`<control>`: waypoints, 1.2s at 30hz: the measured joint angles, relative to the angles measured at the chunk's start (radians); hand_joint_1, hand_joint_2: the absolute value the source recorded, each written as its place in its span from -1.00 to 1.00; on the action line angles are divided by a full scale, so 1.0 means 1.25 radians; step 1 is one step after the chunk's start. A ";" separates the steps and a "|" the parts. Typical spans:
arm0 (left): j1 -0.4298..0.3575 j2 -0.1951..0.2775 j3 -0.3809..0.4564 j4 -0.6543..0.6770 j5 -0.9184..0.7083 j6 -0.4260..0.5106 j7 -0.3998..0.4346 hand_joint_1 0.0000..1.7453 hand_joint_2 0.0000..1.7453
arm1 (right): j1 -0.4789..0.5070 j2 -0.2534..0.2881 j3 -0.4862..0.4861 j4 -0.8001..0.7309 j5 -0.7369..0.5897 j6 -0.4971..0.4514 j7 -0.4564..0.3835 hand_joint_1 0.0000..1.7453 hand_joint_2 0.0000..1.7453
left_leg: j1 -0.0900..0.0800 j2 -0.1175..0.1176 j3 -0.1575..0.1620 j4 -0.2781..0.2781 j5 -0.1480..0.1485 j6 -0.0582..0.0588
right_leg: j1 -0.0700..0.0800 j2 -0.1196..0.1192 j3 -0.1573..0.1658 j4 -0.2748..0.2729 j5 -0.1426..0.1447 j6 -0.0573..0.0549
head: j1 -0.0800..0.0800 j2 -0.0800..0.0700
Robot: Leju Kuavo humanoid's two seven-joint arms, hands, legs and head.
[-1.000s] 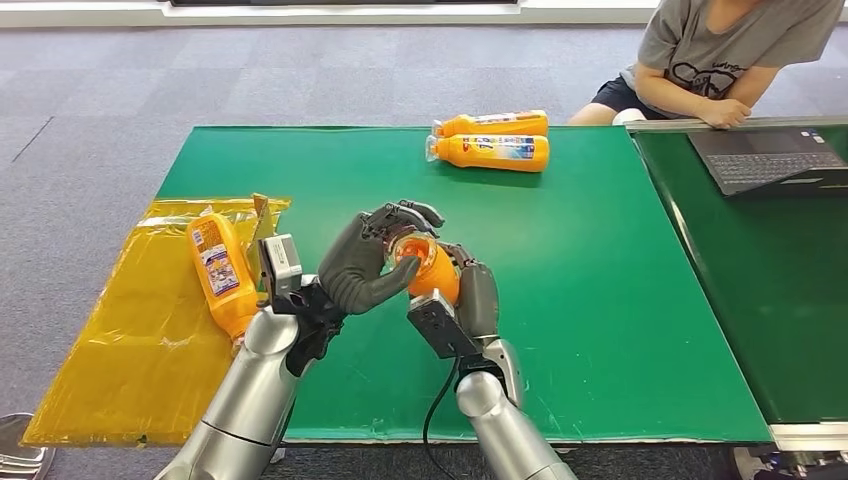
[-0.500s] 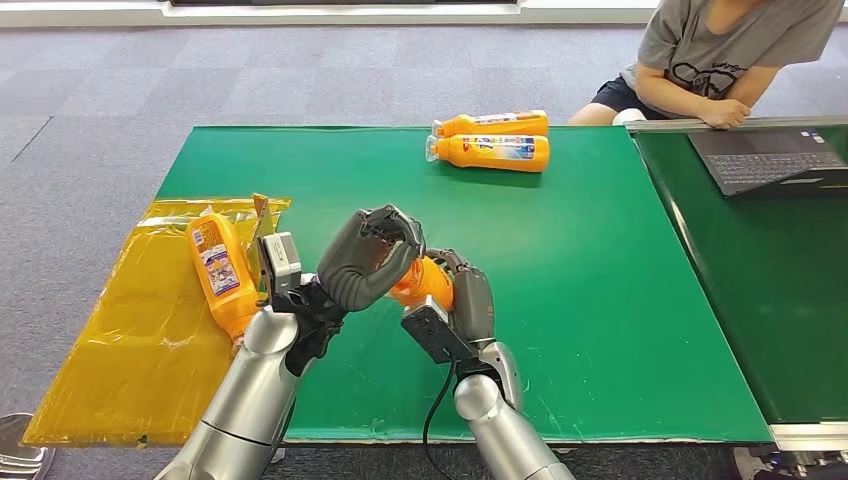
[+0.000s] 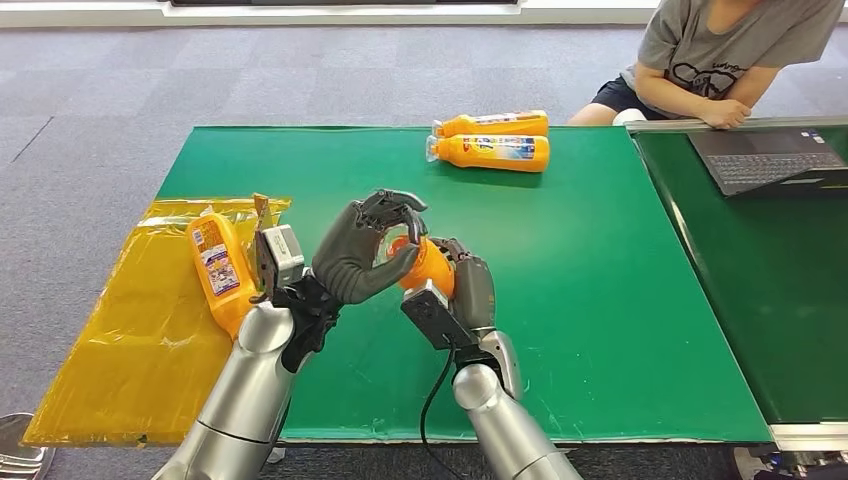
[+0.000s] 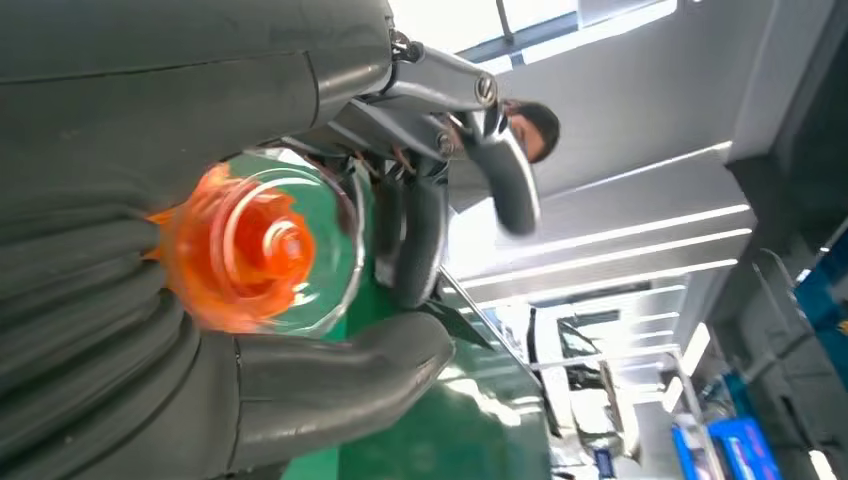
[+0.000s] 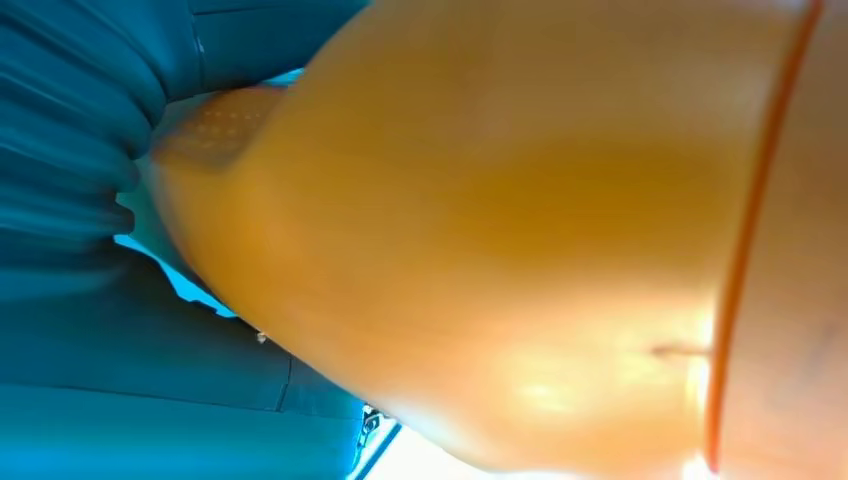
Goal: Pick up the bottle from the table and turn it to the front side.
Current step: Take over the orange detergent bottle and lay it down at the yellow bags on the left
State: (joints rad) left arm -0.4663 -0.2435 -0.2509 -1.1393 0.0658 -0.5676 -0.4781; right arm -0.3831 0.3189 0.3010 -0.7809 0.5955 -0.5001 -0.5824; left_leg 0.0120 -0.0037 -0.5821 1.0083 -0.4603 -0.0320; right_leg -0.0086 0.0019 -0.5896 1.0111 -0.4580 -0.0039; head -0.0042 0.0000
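An orange bottle [image 3: 430, 270] is held above the green table [image 3: 600, 300] near its front middle. My right hand [image 3: 470, 295] grips the bottle's body from below and behind. My left hand [image 3: 362, 250] curls over the bottle's upper end, fingers on top and thumb beneath. In the left wrist view the bottle's clear, round end [image 4: 255, 248] sits between my thumb [image 4: 330, 370] and my fingers [image 4: 420, 230]. The right wrist view has the bottle's orange side [image 5: 520, 250] pressed close against my dark fingers [image 5: 70, 150]. I cannot make out its label.
Two more orange bottles [image 3: 492, 123] [image 3: 490, 152] lie at the table's far edge. Another bottle [image 3: 222, 270] lies on a yellow sheet [image 3: 120, 350] at the table's left end. A person [image 3: 715, 60] sits at the far right by a laptop [image 3: 770, 158] on a second table.
Both hands dipped a little with the bottle, then came back up. My left hand's fingers shifted their hold around the bottle's upper end.
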 joint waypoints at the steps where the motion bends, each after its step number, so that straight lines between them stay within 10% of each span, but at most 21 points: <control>1: -0.003 0.000 0.003 0.003 -0.007 0.018 0.004 -1.00 1.00 | -0.002 0.000 0.000 0.000 0.000 0.001 0.003 1.00 1.00 | 0.000 0.000 0.000 0.000 0.000 0.000 | 0.000 0.000 0.000 0.000 0.000 0.000 | 0.000 0.000; 36: -0.054 0.004 0.044 0.213 -0.017 0.045 -0.053 -1.00 1.00 | 0.022 0.000 -0.007 0.023 -0.028 -0.002 -0.005 1.00 1.00 | 0.000 0.000 0.000 0.000 0.000 0.000 | 0.000 0.000 0.000 0.000 0.000 0.000 | 0.000 0.000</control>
State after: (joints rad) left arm -0.5332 -0.2384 -0.1953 -0.8726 0.0450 -0.5112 -0.5448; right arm -0.3561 0.3193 0.2923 -0.7519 0.5604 -0.5021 -0.5886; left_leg 0.0120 -0.0037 -0.5822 1.0083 -0.4603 -0.0320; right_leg -0.0086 0.0021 -0.5900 1.0111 -0.4580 -0.0038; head -0.0042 0.0000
